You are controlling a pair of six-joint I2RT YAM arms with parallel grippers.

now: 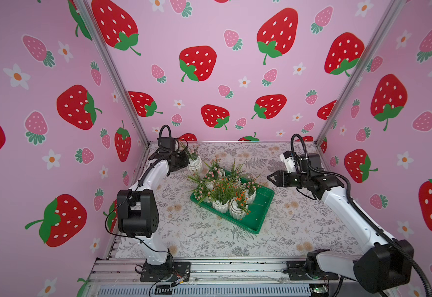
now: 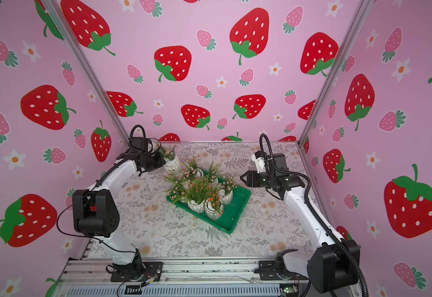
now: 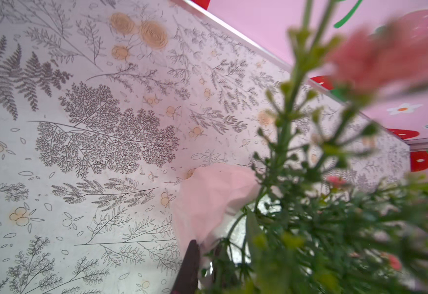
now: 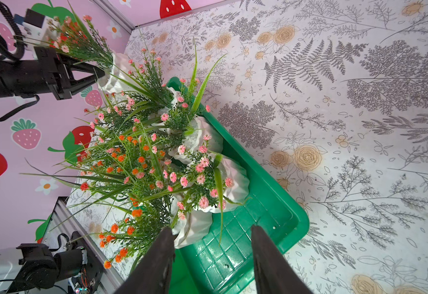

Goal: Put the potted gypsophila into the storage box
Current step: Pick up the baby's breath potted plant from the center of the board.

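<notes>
A: One end of the box (image 1: 259,205), the near one, is bare. The pots (image 1: 220,205) crowd its middle and far end, with their sprigs interlaced.

B: And the right end effector (image 4: 211,229)?

A: It is half open and holds nothing. It hovers just off the box's far right side.

B: Then the last pot (image 1: 195,166)?

A: It is farthest back, outside the box, near the left rear corner of the surface (image 1: 209,244). The left end effector (image 4: 100,73) is clamped tight on it and seems to pinch the rim beneath the sprigs. I cannot tell whether the pot is lifted or resting.

B: What worries you?

A: A rim pinch gives little hold, so I judge the pot could swing or slip on the way. The free spot lies beyond the other pots, and a low carry would drag through their sprigs and could topple one. Set down at the crowded far end, it might perch on the box's rim and tip out. The right end effector also sits close to that path.
</notes>
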